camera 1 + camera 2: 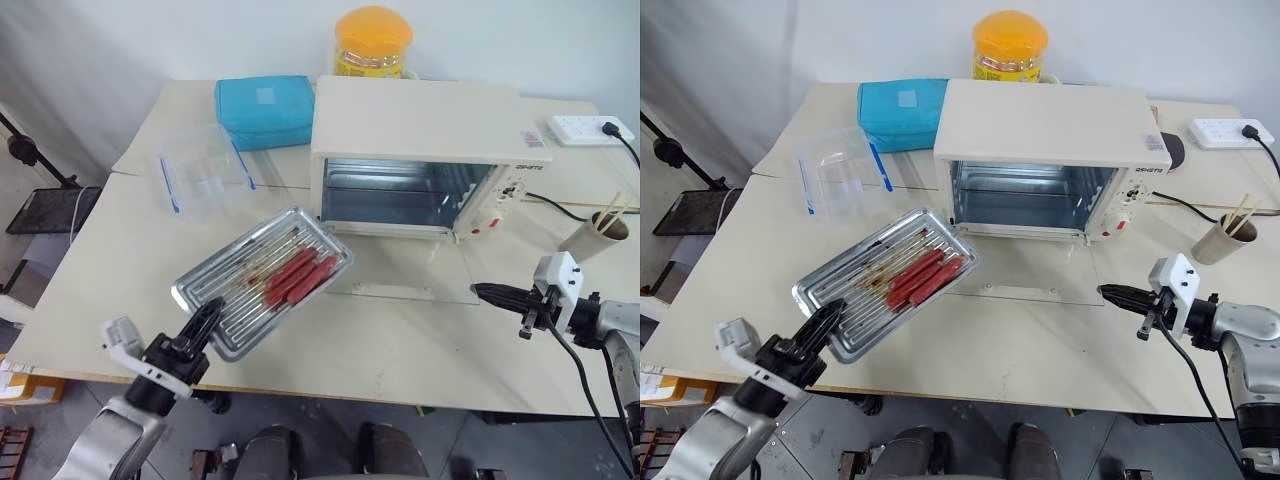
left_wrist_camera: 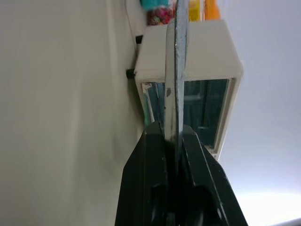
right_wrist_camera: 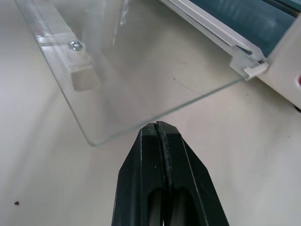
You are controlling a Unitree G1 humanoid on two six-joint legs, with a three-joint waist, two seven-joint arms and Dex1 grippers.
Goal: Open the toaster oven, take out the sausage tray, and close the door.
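We see one toaster oven (image 1: 420,130) on the bench (image 1: 400,330), its door (image 1: 400,270) folded flat in front of the open cavity. Our left tool (image 1: 208,318) pinches the near corner of the one sausage tray (image 1: 262,280), held out front-left of the oven with about three red sausages (image 1: 298,275) on it. Our right tool (image 1: 485,292) is pressed together, empty, just off the door's right front corner.
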